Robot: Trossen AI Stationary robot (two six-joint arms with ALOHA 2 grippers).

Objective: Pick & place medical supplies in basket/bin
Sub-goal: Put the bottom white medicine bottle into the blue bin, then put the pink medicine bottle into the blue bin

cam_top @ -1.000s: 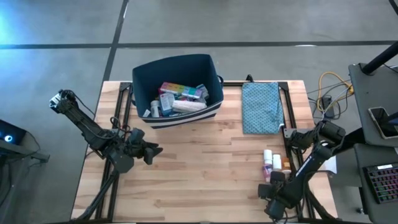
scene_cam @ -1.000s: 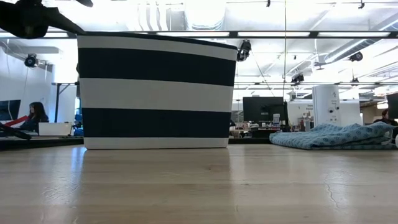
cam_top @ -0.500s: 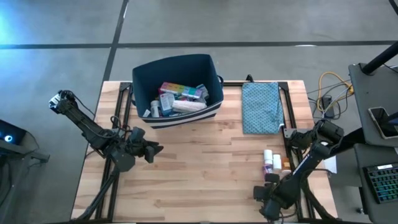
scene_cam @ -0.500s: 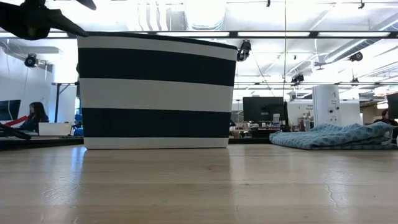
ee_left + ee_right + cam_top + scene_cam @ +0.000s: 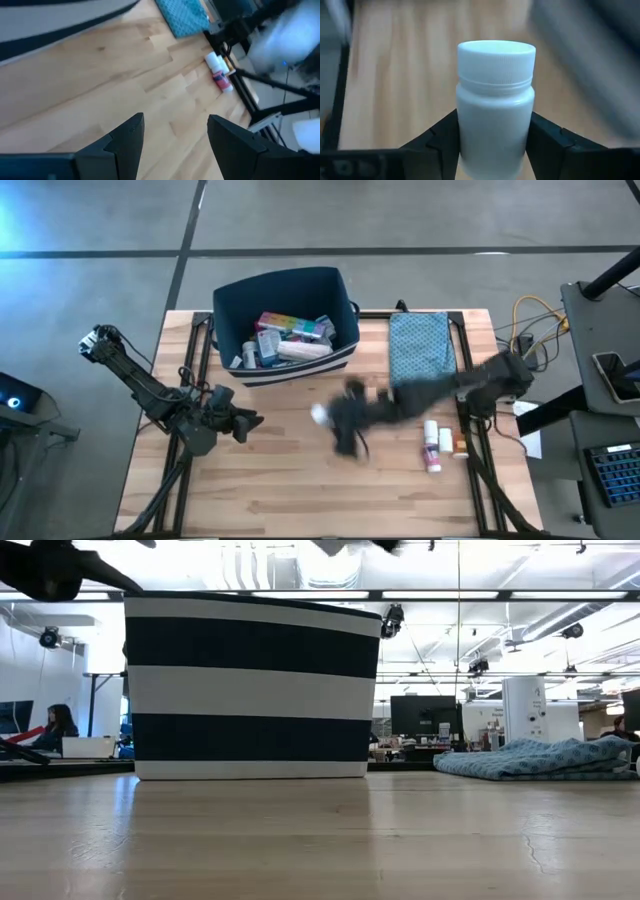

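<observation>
My right gripper point(image 5: 335, 420) hangs blurred over the middle of the table, shut on a white pill bottle point(image 5: 495, 120) with a ribbed white cap; in the high view the bottle point(image 5: 319, 414) shows as a white spot at the gripper's left end. The navy bin point(image 5: 285, 320) stands at the far side with a rainbow organizer, tubes and bottles inside; the low view shows the bin's point(image 5: 250, 685) striped wall. My left gripper point(image 5: 175, 135) is open with nothing between its fingers, and it waits over the table's left part point(image 5: 250, 420). My right gripper pinches the bottle's body point(image 5: 465, 130) below the cap between its two fingers, one on each opposite side. The cap point(image 5: 496, 50) points away from the wrist. The arm reaches in from the table's right, and the bottle is lifted clear of the wood.
A teal patterned folded cloth lies at the far right. Two white bottles point(image 5: 437, 434) and a pink tube point(image 5: 432, 461) lie near the right edge. Bare wood spreads between the bin and the near edge.
My right gripper has swung from the table's near right corner up and toward the left and far side, to the middle of the table, turning as it went; most of this came in the last half second. It now carries the white bottle in the air.
</observation>
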